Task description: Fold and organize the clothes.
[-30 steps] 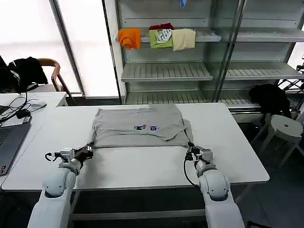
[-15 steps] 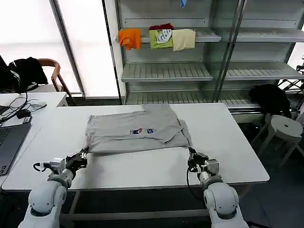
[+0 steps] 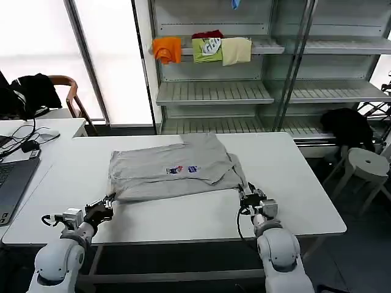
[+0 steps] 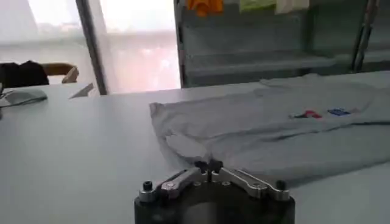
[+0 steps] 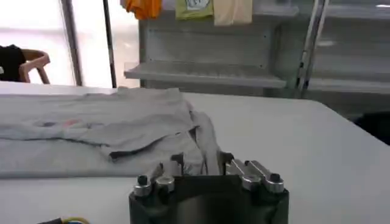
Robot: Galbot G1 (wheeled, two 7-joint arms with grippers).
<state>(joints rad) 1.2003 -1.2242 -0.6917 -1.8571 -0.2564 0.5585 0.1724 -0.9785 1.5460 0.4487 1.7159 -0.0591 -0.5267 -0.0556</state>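
Head view: the grey shirt (image 3: pixel 174 171) lies mid-table (image 3: pixel 305 201), left gripper (image 3: pixel 105 204) at its 7 o'clock corner, right gripper (image 3: pixel 246 194) at 5 o'clock. Wrist views show each pinching cloth.

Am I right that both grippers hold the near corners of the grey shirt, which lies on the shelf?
Not quite: the shirt lies on the white table, as the head view shows. The left gripper and right gripper do hold its near corners.
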